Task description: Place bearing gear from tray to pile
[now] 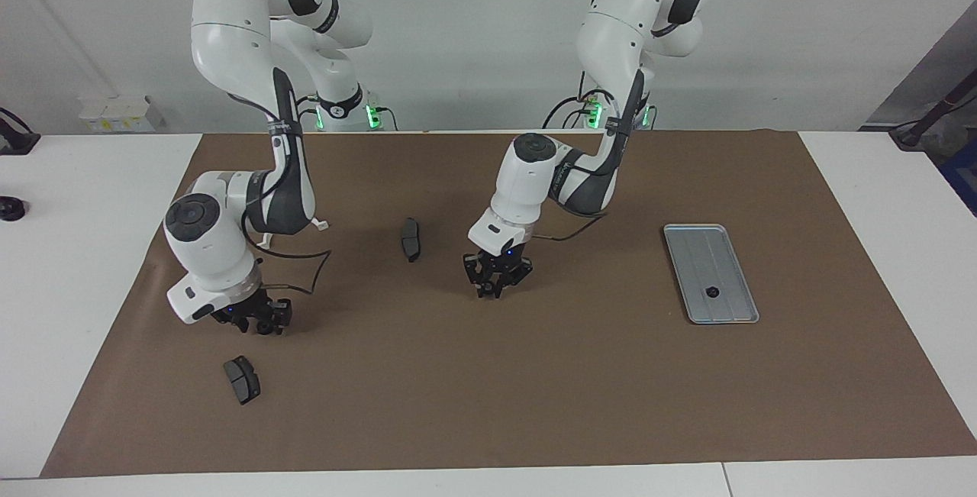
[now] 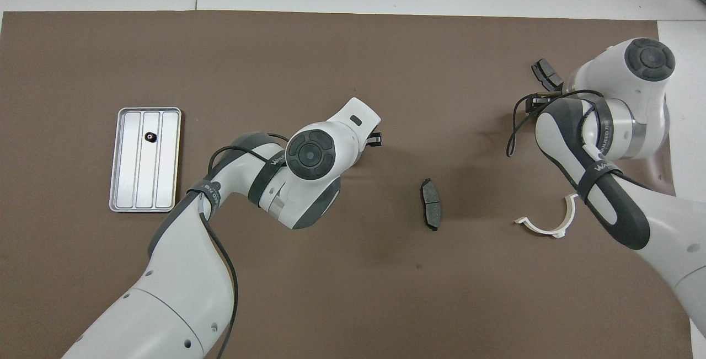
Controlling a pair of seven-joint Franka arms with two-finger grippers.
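Note:
The silver-grey tray (image 1: 696, 249) (image 2: 168, 182) lies on the brown mat at the left arm's end of the table. One small black bearing gear (image 1: 712, 292) (image 2: 150, 137) rests in it. No pile of gears shows in either view. My left gripper (image 1: 491, 292) (image 2: 377, 138) hangs low over the middle of the mat, well away from the tray. Its fingertips are drawn together, and they hold something small between them. My right gripper (image 1: 256, 323) is low over the mat at the right arm's end, beside a brake pad (image 1: 242, 379) (image 2: 546, 72), with its fingers spread.
A second dark brake pad (image 1: 411, 239) (image 2: 431, 211) lies mid-mat, between the two grippers. A white half-ring bracket (image 2: 546, 225) sits by the right arm's elbow. The right arm's cable loops low over the mat near it.

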